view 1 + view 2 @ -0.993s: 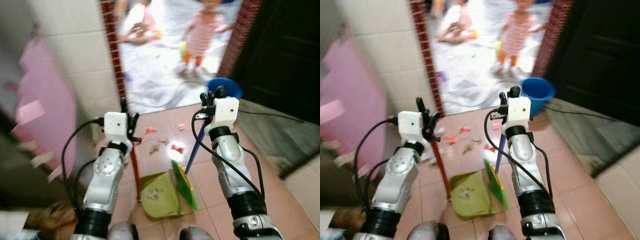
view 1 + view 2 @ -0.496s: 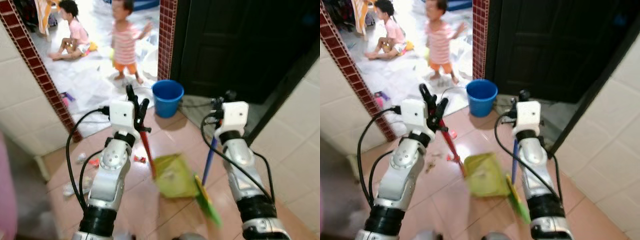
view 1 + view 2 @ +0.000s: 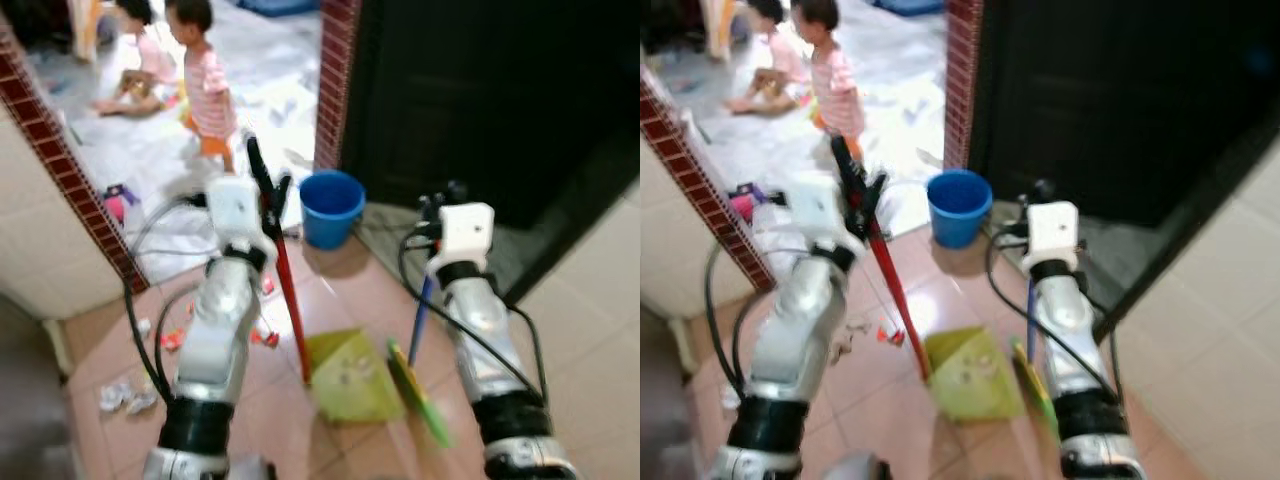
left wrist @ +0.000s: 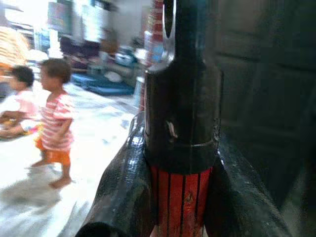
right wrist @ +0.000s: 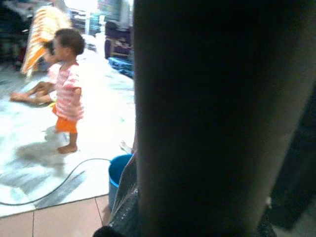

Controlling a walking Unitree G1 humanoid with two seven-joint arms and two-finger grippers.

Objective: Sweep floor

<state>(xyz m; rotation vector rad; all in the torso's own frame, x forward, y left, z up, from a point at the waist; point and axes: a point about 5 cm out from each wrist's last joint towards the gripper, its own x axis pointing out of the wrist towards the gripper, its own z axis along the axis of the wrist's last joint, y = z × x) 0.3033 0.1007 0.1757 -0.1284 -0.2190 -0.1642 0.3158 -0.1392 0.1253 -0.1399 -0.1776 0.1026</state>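
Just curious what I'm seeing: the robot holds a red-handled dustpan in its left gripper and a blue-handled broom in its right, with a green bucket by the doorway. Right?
Nearly. The bucket is blue, not green, as the left eye view shows. The left gripper does hold the red-handled dustpan, the right gripper the blue-handled broom.

Our two head cameras looked down over the arms at the tiled floor [image 3: 340, 290]; both wrist cameras sat close against their handles, facing the doorway [image 4: 98, 74].

Green dustpan [image 3: 352, 377] (red-handled), blue bucket [image 3: 331, 207]
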